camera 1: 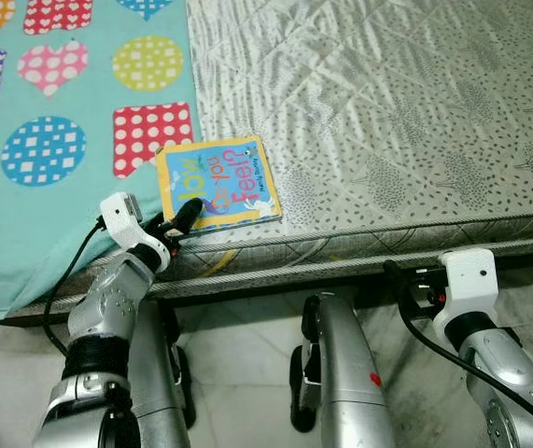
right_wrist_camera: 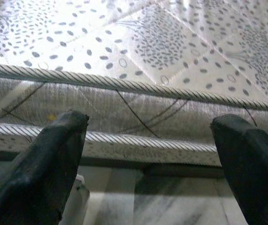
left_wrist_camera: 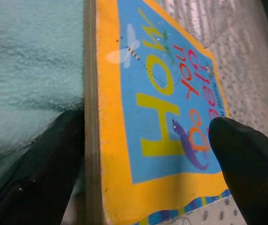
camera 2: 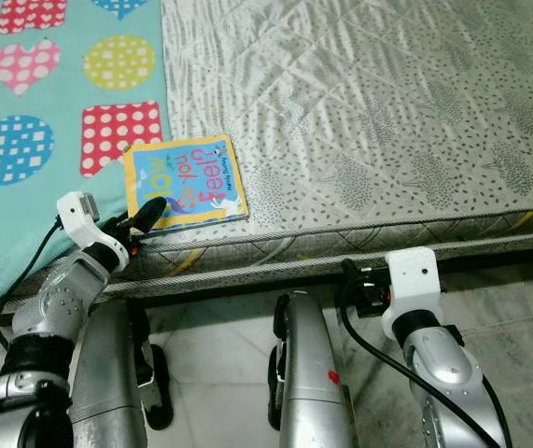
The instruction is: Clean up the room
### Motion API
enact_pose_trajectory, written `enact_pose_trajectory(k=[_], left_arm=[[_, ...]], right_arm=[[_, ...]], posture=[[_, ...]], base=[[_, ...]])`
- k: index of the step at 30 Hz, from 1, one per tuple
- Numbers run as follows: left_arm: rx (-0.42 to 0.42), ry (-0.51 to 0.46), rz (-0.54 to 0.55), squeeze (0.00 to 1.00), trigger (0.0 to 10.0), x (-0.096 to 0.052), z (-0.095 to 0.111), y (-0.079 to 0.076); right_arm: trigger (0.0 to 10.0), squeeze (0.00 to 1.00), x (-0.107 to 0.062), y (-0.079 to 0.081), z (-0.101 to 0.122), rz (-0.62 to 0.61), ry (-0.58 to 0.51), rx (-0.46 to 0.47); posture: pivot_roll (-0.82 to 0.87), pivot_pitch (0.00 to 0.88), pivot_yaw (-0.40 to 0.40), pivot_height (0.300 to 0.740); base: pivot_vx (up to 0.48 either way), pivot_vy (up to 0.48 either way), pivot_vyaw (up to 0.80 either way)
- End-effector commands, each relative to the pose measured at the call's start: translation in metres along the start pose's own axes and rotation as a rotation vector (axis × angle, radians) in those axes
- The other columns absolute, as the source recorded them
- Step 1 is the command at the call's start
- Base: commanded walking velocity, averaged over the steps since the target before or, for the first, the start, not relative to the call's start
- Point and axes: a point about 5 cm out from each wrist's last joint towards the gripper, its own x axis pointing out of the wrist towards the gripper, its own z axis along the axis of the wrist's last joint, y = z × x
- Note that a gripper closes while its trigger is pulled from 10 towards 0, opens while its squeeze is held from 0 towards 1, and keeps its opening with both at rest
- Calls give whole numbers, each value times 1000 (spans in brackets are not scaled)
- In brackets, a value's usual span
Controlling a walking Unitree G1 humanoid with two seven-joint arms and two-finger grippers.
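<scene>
We face a mattress (camera 1: 406,112) with grey leaf print, its near edge over a pale marble floor (camera 1: 238,355). A teal blanket (camera 1: 23,224) with dotted hearts and circles covers the mattress beyond and outboard of our left gripper (camera 1: 175,224). The book (camera 1: 217,183) lies flat at the blanket's border near the mattress edge, long axis roughly along that edge, title sideways to us, reading away from us. Left fingers are spread, straddling the book's near corner: one finger (left_wrist_camera: 40,173) beside the book's top edge, the other (left_wrist_camera: 251,164) over the cover. Our right gripper (right_wrist_camera: 148,164) hangs in front of the mattress edge, fingers apart, holding nothing.
</scene>
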Motion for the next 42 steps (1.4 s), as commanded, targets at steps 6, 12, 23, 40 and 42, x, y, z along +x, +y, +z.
enact_pose_trajectory(k=[6, 12, 23, 40, 42], left_arm=[[-85, 196, -67, 0, 0, 4, -37, -3], [-38, 261, -158, 0, 0, 7, -42, -11], [48, 234, -196, 0, 0, 6, -44, -13], [36, 98, -233, 0, 0, 9, -37, -29], [37, 88, -227, 0, 0, 9, -36, -29]], right_arm=[[10000, 0, -3, -4, -5, -27, 22, -5], [10000, 0, -1, -3, -4, -31, 19, -6], [10000, 0, 0, -2, -6, -39, 20, -8], [10000, 0, 9, -2, -4, -58, 2, -13], [10000, 0, 10, -2, -4, -58, 1, -12]], posture=[[-209, 398, -47, 543], [-199, 395, -45, 543], [-194, 392, -40, 543], [-183, 373, -32, 543], [-183, 373, -32, 543]], base=[[0, 0, 0], [0, 0, 0], [0, 0, 0], [0, 0, 0], [0, 0, 0]])
